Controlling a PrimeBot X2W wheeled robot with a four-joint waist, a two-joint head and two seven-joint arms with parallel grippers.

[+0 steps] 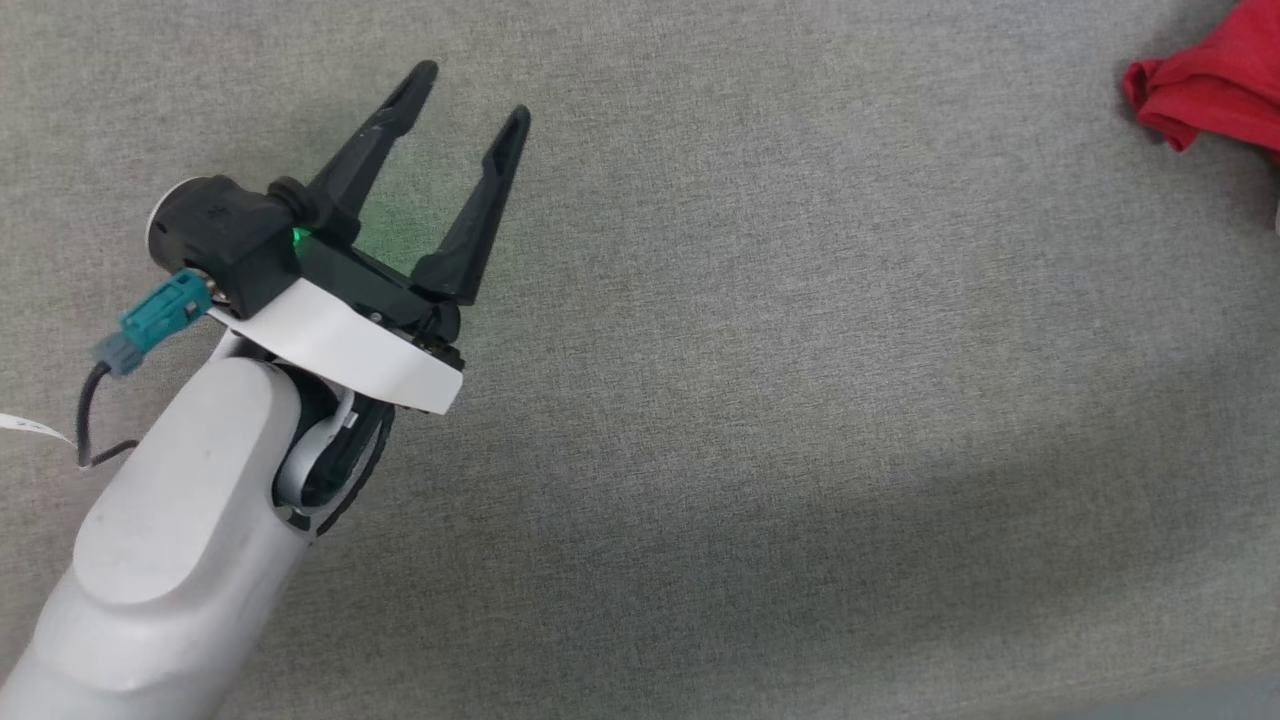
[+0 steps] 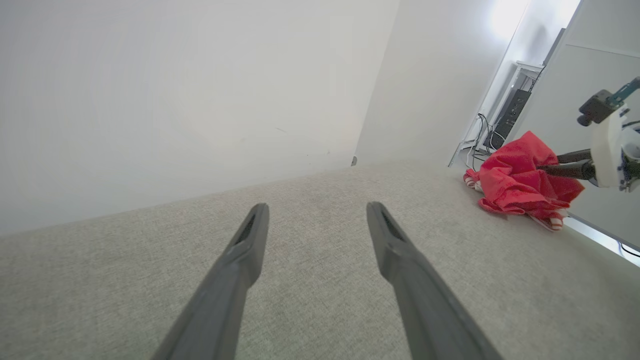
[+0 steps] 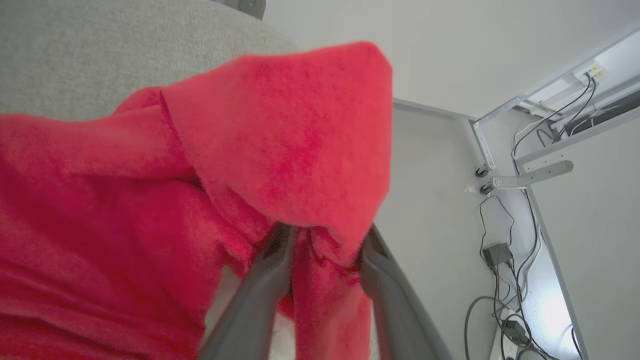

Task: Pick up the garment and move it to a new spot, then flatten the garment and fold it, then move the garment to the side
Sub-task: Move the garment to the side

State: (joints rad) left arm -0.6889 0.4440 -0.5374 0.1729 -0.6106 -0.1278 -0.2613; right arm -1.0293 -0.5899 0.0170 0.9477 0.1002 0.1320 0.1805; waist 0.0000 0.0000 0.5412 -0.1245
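Relocation step, seemingly: right gripper (image 3: pixel 327 235) fingers straddle the garment (image 3: pixel 125 200), grip unclear; left gripper (image 1: pixel 472 93) fingers spread, empty. Flattening needs both.

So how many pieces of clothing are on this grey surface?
1: a red garment, crumpled at the far right edge of the grey surface and draped over the right tool's fingers. Others could lie outside the frames.

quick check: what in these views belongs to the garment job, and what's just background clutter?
Job:
- garment, bunched near the table edge
- right claw, fingers in the garment
- left claw, open above bare table

Lying about:
- cables
- power brick
- metal bracket
All three are off the table.
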